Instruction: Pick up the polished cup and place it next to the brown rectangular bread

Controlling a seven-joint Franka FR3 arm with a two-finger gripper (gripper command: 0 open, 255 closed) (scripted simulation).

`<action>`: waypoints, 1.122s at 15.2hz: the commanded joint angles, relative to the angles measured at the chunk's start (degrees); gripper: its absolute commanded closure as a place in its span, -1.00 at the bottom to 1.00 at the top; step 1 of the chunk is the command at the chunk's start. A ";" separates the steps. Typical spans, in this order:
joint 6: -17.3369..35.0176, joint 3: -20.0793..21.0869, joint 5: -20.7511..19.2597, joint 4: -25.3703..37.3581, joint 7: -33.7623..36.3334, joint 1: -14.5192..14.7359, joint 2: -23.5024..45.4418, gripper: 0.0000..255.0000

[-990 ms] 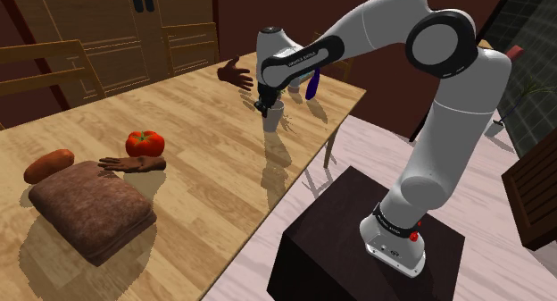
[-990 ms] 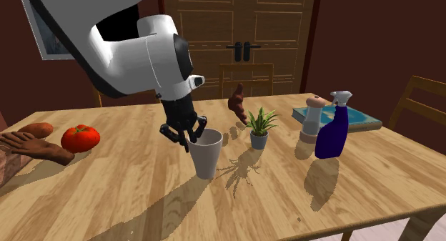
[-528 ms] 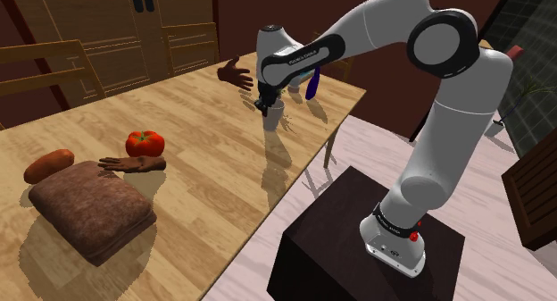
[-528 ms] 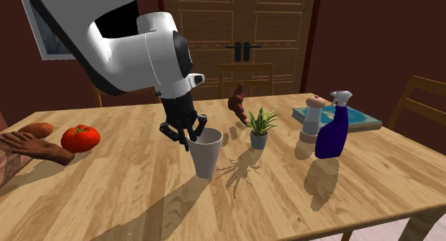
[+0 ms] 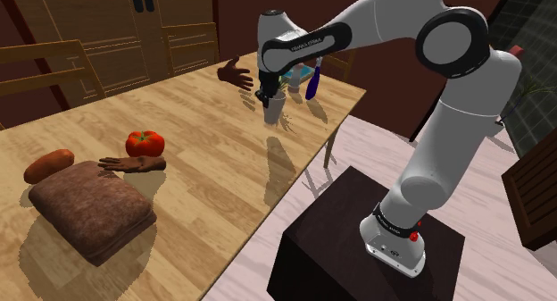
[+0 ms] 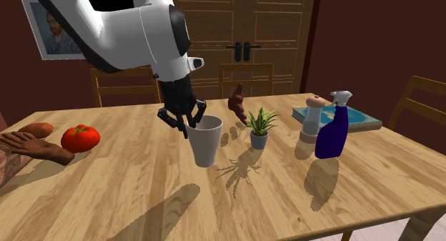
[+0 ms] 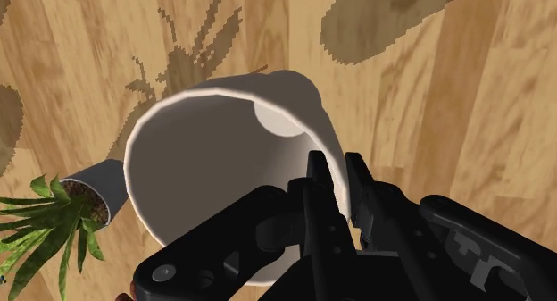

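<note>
The gripper, pinched shut on the rim of the white cup, has raised it just off the table beside the potted plant, so the carry toward the brown bread can begin.

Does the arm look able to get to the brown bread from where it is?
Probably yes. The tool grips the white cup by its rim, and bare table stretches between it and the bread; the tomato sits just beside that path.
</note>
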 commanded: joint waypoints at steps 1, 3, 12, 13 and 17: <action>-1.34 0.03 0.18 0.87 -0.27 0.01 -0.49 1.00; -2.75 0.07 0.36 1.79 -0.55 0.02 -1.00 1.00; -9.19 0.19 1.04 6.58 -1.70 0.08 -2.73 1.00; -9.92 0.20 1.10 7.18 -1.82 0.09 -2.86 1.00; -12.85 0.24 1.32 9.73 -2.29 0.13 -3.28 1.00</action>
